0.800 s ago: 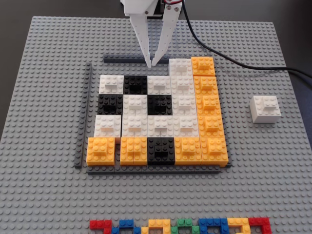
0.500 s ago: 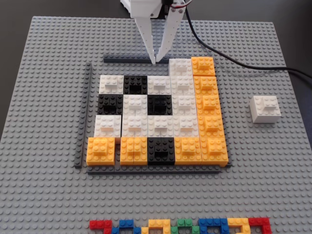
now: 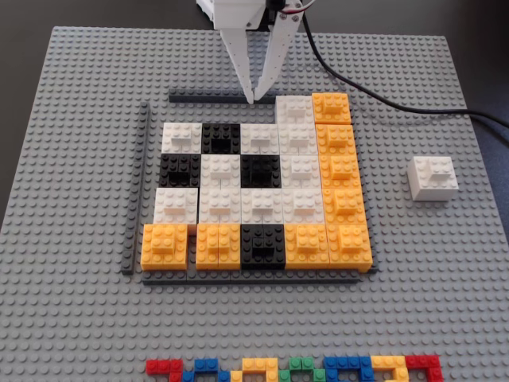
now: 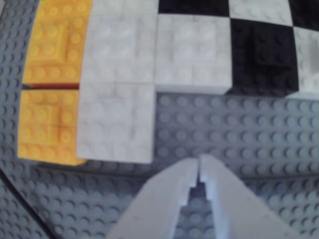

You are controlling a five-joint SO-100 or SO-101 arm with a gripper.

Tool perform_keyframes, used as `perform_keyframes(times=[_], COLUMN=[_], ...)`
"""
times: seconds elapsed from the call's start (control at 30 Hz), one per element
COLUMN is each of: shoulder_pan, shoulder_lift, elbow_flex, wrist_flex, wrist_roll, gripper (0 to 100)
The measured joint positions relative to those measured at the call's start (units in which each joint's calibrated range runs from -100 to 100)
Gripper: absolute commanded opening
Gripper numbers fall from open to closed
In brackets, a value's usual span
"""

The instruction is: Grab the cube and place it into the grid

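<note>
The cube [image 3: 433, 177], a white block with a smaller white brick on top, sits alone on the grey baseplate to the right of the grid in the fixed view. The grid [image 3: 262, 187] is a mosaic of white, black and orange blocks edged by dark grey strips. My white gripper [image 3: 253, 99] hangs over the grid's far edge, fingertips together and empty, near the far dark strip. In the wrist view the gripper [image 4: 199, 167] is shut over bare baseplate studs just outside the grid's [image 4: 119, 74] white blocks. The cube is out of the wrist view.
The large grey baseplate [image 3: 71, 318] carries everything. A row of small multicoloured bricks [image 3: 294, 368] lies along its near edge. A black cable [image 3: 374, 94] runs from the arm toward the right, behind the cube. A dark strip [image 3: 137, 191] stands apart, left of the grid.
</note>
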Motion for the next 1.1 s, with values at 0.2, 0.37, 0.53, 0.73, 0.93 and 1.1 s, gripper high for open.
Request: perform_keyframes(times=[0.2, 0.37, 0.53, 0.73, 0.93, 1.1], shoulder_pan=[-0.5, -0.5, -0.5, -0.7, -0.9, -3.7], shoulder_lift=[0.0, 0.0, 0.0, 2.5, 10.5, 19.0], elbow_flex=[0.0, -0.3, -3.7, -8.6, -21.5, -34.1], wrist_flex=[-0.2, -0.5, -0.1, 0.8, 2.9, 5.8], wrist_roll=[0.2, 0.6, 0.6, 1.0, 0.6, -1.2], gripper=[0, 0, 0, 0, 0, 1])
